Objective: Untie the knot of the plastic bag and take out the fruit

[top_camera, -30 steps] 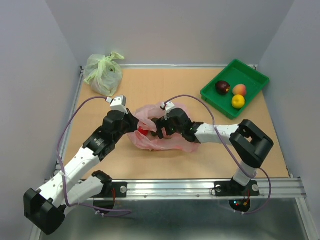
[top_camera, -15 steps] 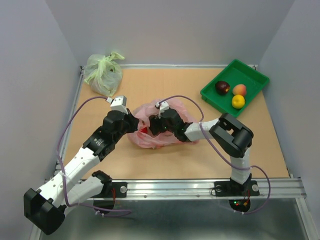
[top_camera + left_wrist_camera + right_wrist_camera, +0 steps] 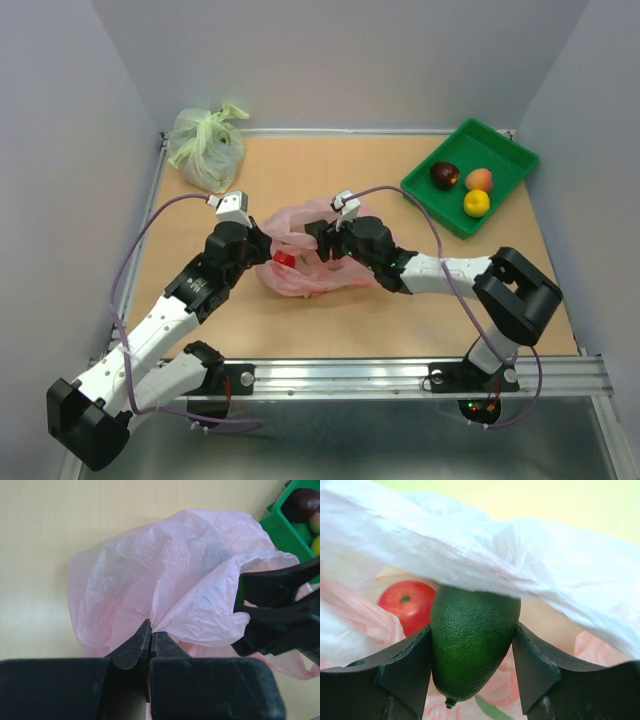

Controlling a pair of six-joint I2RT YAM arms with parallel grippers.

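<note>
My L pincer [image 3: 150, 642] is closed tight on a gathered fold of the pink plastic bag [image 3: 165, 575], which lies mid-worktop [image 3: 330, 165] btwn both arms. My R pincer [image 3: 473, 645] is in the bag's mouth w/ a green fruit [image 3: 470, 617] btwn its fingers, touching both sides. Prob. gripped, tho plastic hides the top. Red fruit [image 3: 407, 604] sits just behind, in the bag. Green tray [image 3: 502, 152], far right, holds purple fruit [image 3: 446, 175], peach fruit [image 3: 479, 179], yellow fruit [image 3: 477, 203].

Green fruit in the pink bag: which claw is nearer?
Right. The right claw has the green fruit between its fingers, inside the bag. The left claw pinches the bag's plastic, apart from the fruit.
</note>
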